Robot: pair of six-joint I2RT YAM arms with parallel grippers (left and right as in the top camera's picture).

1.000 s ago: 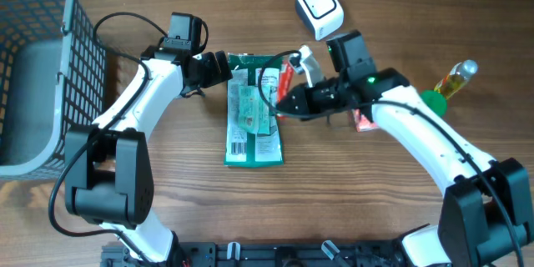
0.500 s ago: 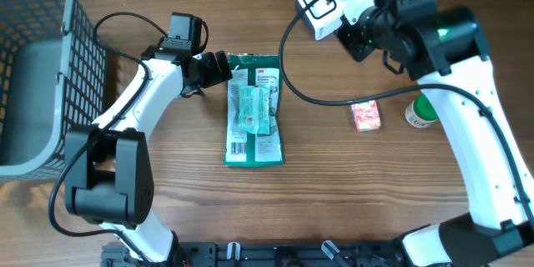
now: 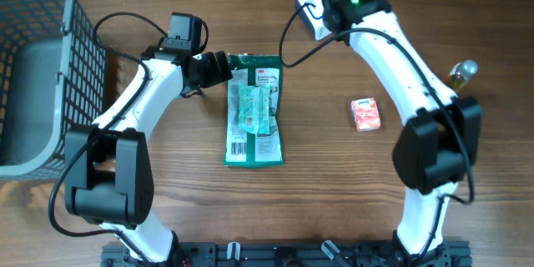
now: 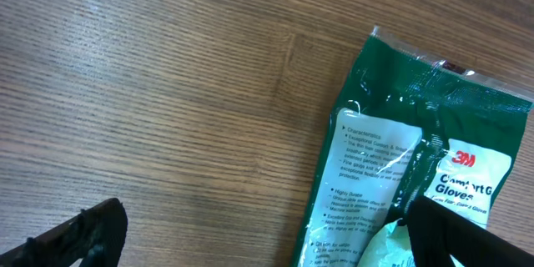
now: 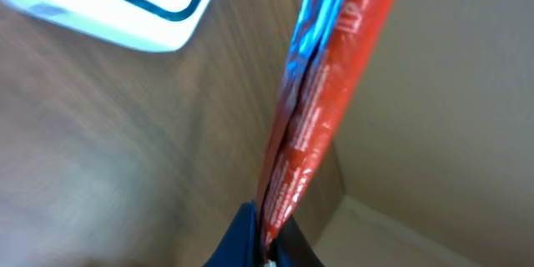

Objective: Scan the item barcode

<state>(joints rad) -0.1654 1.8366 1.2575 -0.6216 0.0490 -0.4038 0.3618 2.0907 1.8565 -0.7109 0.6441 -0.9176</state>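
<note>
Right gripper (image 5: 265, 235): jaws together on the lower edge of the red packet (image 5: 321, 100). Left gripper (image 3: 219, 67): jaws apart, holding nothing.

Overhead. Within the last second the right arm has swung from the middle of the table (image 3: 334, 209), beside the green pack (image 3: 254, 108), to the far edge. Its wrist now covers most of the scanner (image 3: 305, 7), and the packet and fingers are hidden beneath it. The left arm has not moved; its gripper lies just left of the pack's far end. The pink box (image 3: 365, 114), the bottle (image 3: 461, 73) near the right edge and the basket (image 3: 88, 58) at the left edge lie well apart from the action. Judgement: the packet has been carried to the reader, so presenting the barcode is the step in hand. No barcode shows, so whether it faces the window cannot be told.

Left wrist. Wide-spread fingers (image 4: 83, 234) frame bare wood and the pack's printed end, whose lettering is legible here.

Right wrist. Only this view shows the grip. The packet is held edge-on, with the white scanner close by at upper left, not touching it.
</note>
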